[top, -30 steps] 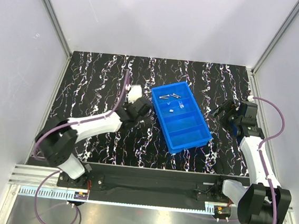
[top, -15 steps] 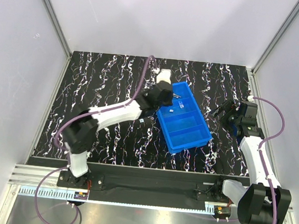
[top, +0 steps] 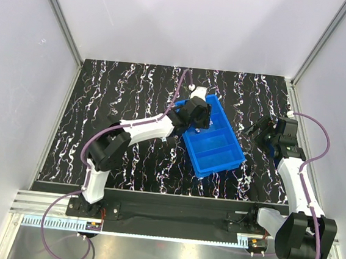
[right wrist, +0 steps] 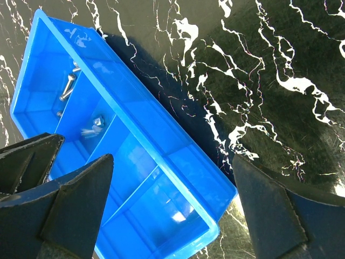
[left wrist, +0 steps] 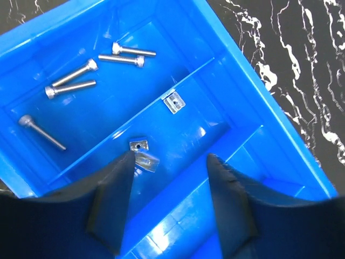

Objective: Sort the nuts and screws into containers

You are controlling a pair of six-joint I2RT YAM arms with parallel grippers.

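The blue tray of containers (top: 223, 151) lies slanted at mid-table. My left gripper (top: 200, 115) hangs open over its far half, nothing between the fingers (left wrist: 113, 199). In the left wrist view several screws (left wrist: 73, 81) lie in the end compartment of the tray (left wrist: 253, 108). The compartment beside it holds three nuts (left wrist: 174, 102). One nut (left wrist: 146, 161) is blurred, right at my left fingertip. My right gripper (top: 256, 128) stands open, right of the tray and above the table. Its view (right wrist: 172, 162) looks down on the tray (right wrist: 161, 216), the screws (right wrist: 69, 85) and a nut (right wrist: 97, 122).
The black marbled table (top: 128, 88) is walled by white panels left, back and right. The tray's two near compartments (top: 216, 161) show nothing inside. The left arm's forearm (top: 145, 127) stretches across the table left of the tray.
My left arm swung from left of the tray to over its far end. Its jaws opened, and a blurred nut now shows in the second compartment. The right arm stayed put.
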